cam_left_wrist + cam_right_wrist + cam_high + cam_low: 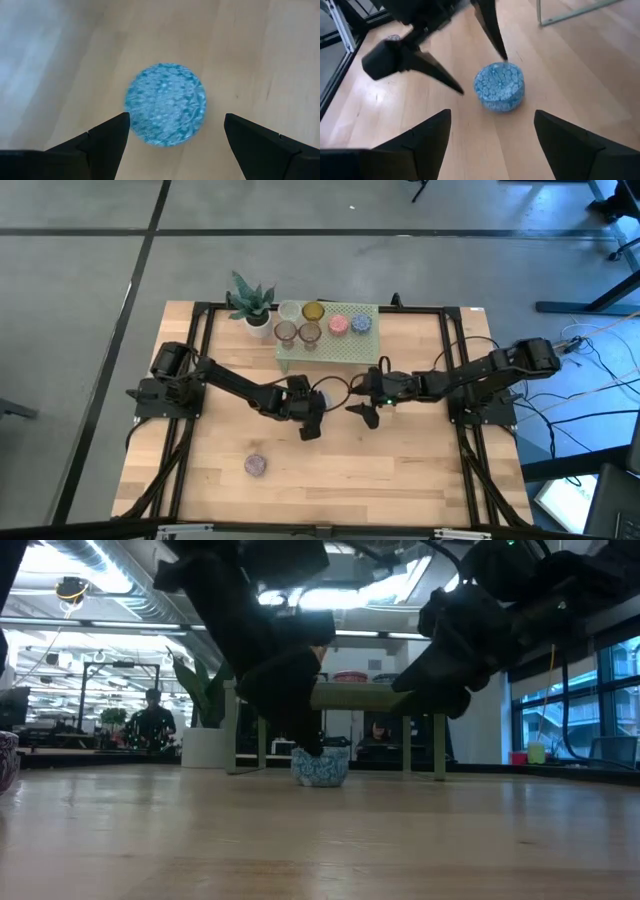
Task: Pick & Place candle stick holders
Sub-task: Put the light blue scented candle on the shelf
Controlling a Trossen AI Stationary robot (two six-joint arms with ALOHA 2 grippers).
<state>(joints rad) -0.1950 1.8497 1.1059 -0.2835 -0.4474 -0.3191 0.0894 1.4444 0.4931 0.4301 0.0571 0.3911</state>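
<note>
A: Where's the left gripper (172, 135)?

B: Straight above the blue holder (165, 111), jaws spread wide, one finger on each side of the cup and neither touching it. The right wrist view shows its fingertips (502, 52) close by the cup's rim, the cup resting on the table (580, 85).

A: And the right gripper (492, 132)?

B: Just beside the blue holder, on the far side from the left one, also wide apart and holding nothing. It looks to be leaving the cup for the left arm.

A: Where do the others stand?

B: Beyond the blue holder, on the green stand (340, 352): an amber one (313, 311), a pink one (338, 325), another blue one (361, 324), a brownish pair (297, 333). A mauve holder (256, 465) sits alone, well apart, nearer the table's front edge.

A: What could go wrong?

B: I'd judge the glass is smooth and round. If the fingers close off-centre, it may squirt sideways or roll. The two grippers are also near each other, so a careless descent could knock them together.
</note>
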